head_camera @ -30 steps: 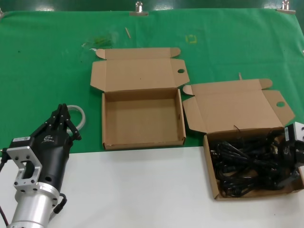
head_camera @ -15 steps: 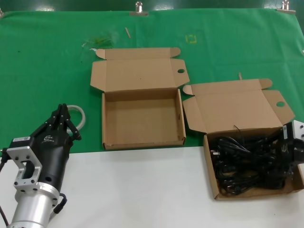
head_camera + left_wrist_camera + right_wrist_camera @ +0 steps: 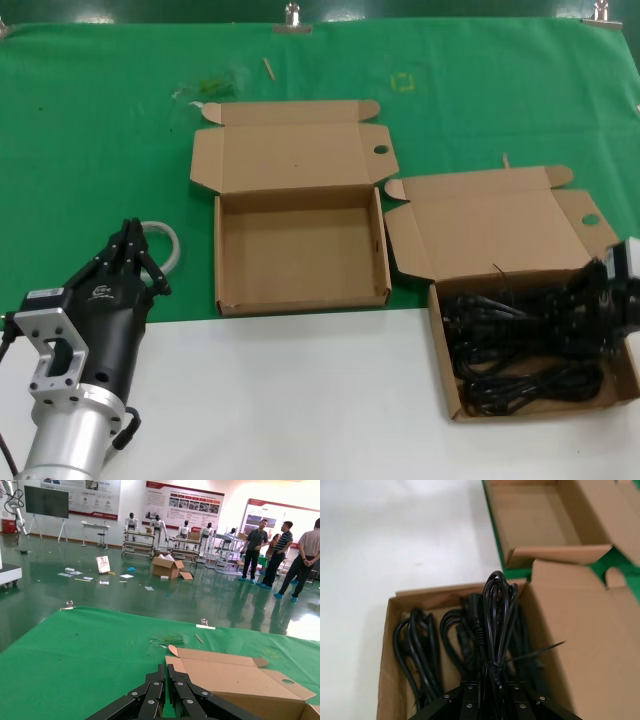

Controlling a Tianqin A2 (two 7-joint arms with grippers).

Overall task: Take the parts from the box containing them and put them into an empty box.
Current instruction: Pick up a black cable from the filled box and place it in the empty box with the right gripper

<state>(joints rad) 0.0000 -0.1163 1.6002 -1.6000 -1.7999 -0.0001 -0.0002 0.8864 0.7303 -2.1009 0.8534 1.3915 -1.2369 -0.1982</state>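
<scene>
Black power cords lie in the box containing them at the right, half on the white table. My right gripper is down in that box's right side, closing on one looped cord bundle. In the right wrist view the bundle sticks straight out from the right gripper, above the other cords. The empty box stands open at the centre on the green cloth. My left gripper is parked at the lower left, shut and empty, also seen as the left gripper.
A whitish ring of tubing lies right beside the left gripper's tips. Both box lids stand folded back. The green cloth is clamped at the far edge, and a white table surface runs along the front.
My right gripper is now closing on one cord bundle in the pile. The left arm has not moved.
</scene>
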